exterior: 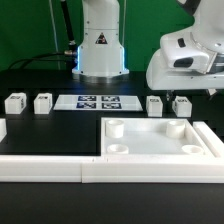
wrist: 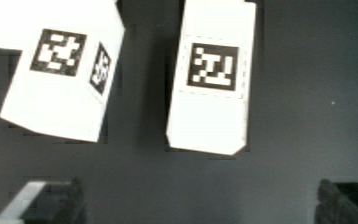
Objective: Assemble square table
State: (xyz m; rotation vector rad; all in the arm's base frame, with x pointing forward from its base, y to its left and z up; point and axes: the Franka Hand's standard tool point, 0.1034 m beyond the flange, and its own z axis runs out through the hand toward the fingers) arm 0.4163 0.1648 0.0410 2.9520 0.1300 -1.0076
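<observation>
**Square-table assembly, leg-pickup stage.** Nearest the onlooker ran the long low border wall [exterior: 50,170]. Just behind it, seemingly touching, lay the square tabletop [exterior: 160,140], rim up, with its corner sockets [exterior: 116,127] all empty. Beyond lay one row: a first pair of legs [exterior: 14,101] at the exterior view's left, the marker board [exterior: 97,101] in the middle, and a second pair of legs [exterior: 154,104] at the exterior view's right. Farthest back stood the arm's base [exterior: 100,55].

The gripper [wrist: 197,205] hung over the second pair, jaws wide apart and holding nothing. In the wrist view its fingertips [wrist: 51,200] were over bare black table [wrist: 309,120], short of the straight leg [wrist: 215,75] and the skewed leg [wrist: 60,80].

Judged step: the approach to a first leg, none yet fitted. The next move seemed to call for centring over the straight leg, then lowering one finger into the gap between the pair, which narrowed toward one end. The leg's other flank was open. The tabletop's raised rim lay near and would likely hinder a low carry.
</observation>
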